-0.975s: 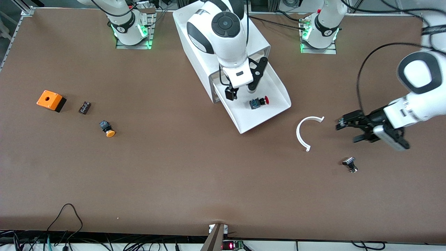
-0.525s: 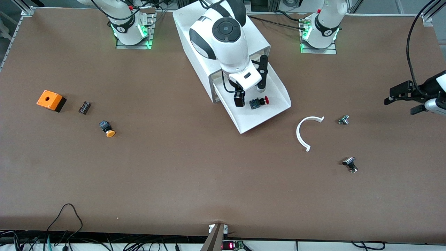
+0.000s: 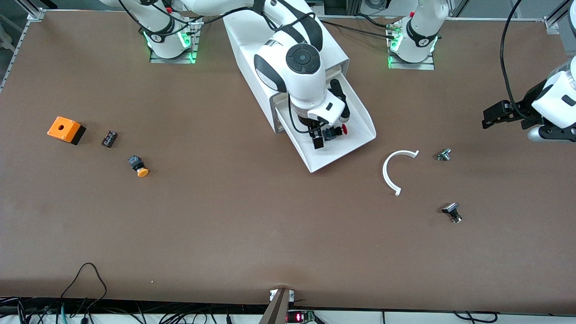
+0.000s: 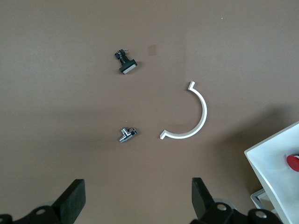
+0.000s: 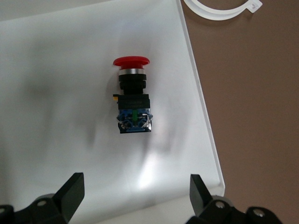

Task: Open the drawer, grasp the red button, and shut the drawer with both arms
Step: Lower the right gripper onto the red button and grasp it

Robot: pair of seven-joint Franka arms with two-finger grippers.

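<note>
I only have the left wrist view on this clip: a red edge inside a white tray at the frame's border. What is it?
Observer: It is the red button, lying on its side in the open drawer.
Operator: Is the right gripper on it?
Observer: Not touching; the right gripper hangs open over it.
Operator: And where is my own left gripper?
Observer: The left gripper is open, in the air over the left arm's end of the table, above the small metal part.
</note>
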